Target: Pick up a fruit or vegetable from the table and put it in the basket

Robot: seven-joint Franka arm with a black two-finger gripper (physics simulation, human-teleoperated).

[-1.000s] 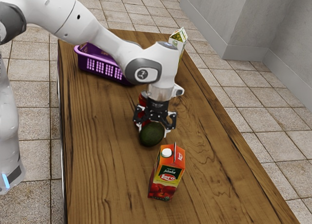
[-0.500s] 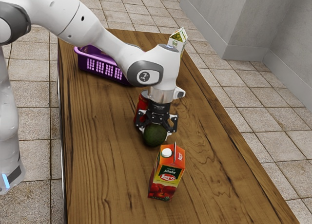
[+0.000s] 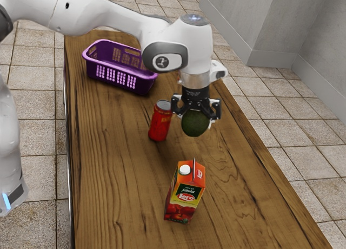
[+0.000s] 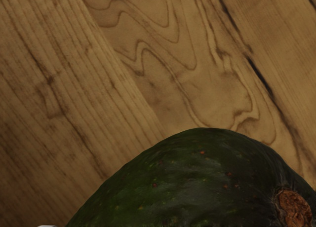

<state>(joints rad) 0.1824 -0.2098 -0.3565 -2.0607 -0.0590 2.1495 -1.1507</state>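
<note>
My gripper (image 3: 195, 119) is raised over the table in the exterior view, shut on a dark green avocado (image 3: 195, 123), with one finger on either side of it. In the wrist view the avocado (image 4: 197, 182) is large at the lower edge, its brown stem end showing, with wood grain beyond it. The purple basket (image 3: 116, 78) stands near the table's far end, toward the exterior view's left, apart from the gripper. Its visible inside holds nothing that I can make out.
A red can (image 3: 160, 120) stands upright close beside the gripper, toward the exterior view's left. Nearer the camera is a red and orange juice carton (image 3: 185, 197). The wooden table (image 3: 119, 168) carries them all.
My gripper has risen and shifted toward the exterior view's right, lifting the avocado off the table. The can and basket, partly hidden by the arm before, show more fully.
</note>
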